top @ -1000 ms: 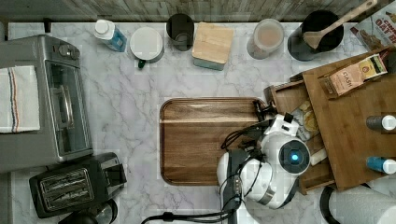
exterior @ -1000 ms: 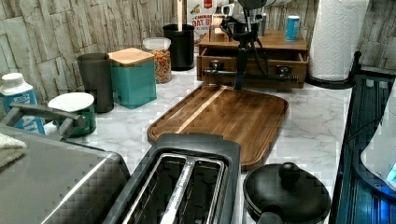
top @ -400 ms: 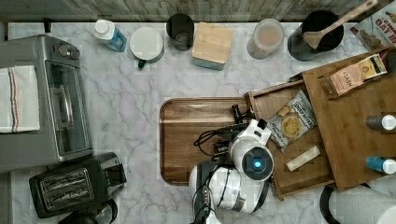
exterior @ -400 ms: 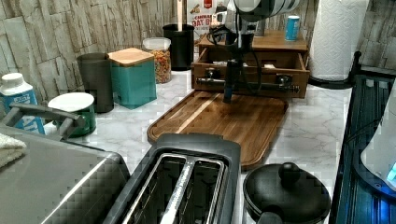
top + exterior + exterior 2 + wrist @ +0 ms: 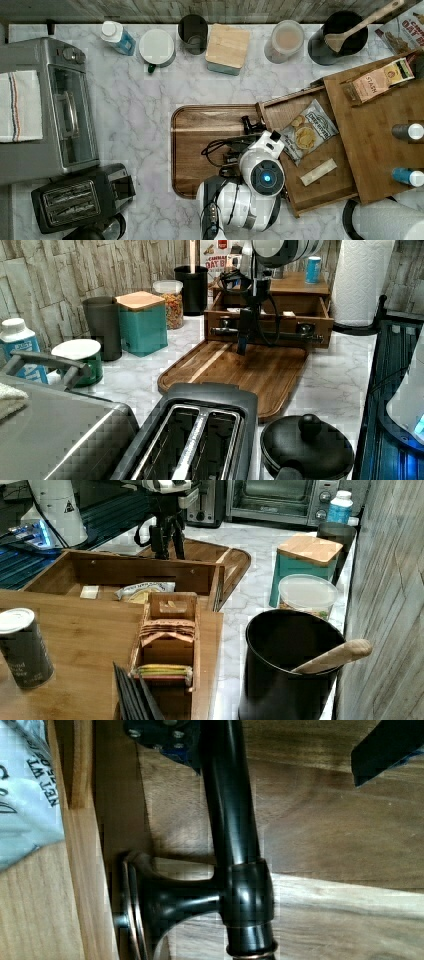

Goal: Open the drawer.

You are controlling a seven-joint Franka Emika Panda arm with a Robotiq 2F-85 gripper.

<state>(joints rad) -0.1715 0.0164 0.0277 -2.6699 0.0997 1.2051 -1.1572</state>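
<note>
I have the drawer [image 5: 310, 150] pulled well out of its bamboo box [image 5: 380, 135] at the right end of the marble counter [image 5: 135, 125] in the top view, its front panel now overhanging the wooden tray board [image 5: 210, 145], with a snack bag [image 5: 305, 131] and a small packet [image 5: 318, 172] lying bare inside. The gripper [image 5: 243, 335] hangs at the black bar handle [image 5: 235, 845], and in the wrist view its fingers [image 5: 385, 747] look spread, one on each side of the bar without pressing it. I judge the pull to be nearly done; what is left calls for a short straight draw along the drawer's own line, then a lift clear of the bar. The tray board in front is bare, so there is room to back away; the toaster [image 5: 80, 197] and toaster oven [image 5: 65, 105] stand side by side
</note>
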